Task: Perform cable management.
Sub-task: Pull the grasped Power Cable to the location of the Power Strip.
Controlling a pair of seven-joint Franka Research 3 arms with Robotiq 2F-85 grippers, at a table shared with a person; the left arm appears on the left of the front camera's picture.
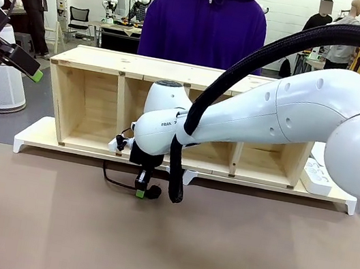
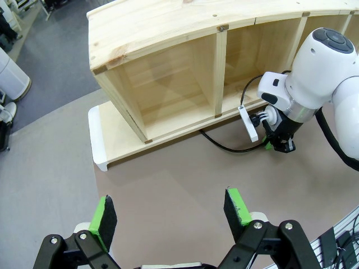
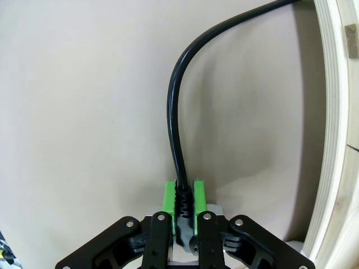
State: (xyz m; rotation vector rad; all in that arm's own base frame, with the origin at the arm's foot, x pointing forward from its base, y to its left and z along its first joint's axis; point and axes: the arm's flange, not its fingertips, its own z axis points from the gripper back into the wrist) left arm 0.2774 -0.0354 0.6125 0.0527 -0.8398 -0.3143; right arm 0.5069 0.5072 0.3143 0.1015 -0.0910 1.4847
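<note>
**Front view.** The brown desk (image 1: 161, 249) carries a wooden shelf (image 1: 176, 73) standing on a pale board (image 1: 41, 137) with white ends. A person (image 1: 206, 21) in a purple hoodie stands behind it, and a white power strip (image 1: 316, 176) lies at the board's right end. The right arm reaches across the middle. Its right tool (image 1: 141, 191) is down at the desk just in front of the shelf, closed on the black cable (image 1: 110, 179), which loops along the board's front edge. The left tool (image 1: 32, 68) hangs high at the left.

**Left wrist view.** The left tool (image 2: 171, 208) has its fingers spread wide with nothing between them, above bare desk (image 2: 168, 174). Grey floor (image 2: 45, 112) lies beyond the desk's edge. The cable (image 2: 224, 147) curves from the foot of the shelf (image 2: 157, 39) to the right tool (image 2: 279, 144).

**Right wrist view.** The green pads of the right tool (image 3: 184, 197) clamp the cable (image 3: 174, 112) at its ribbed end. From there it arcs over the desk (image 3: 84, 112) toward the shelf (image 3: 331, 123)
</note>
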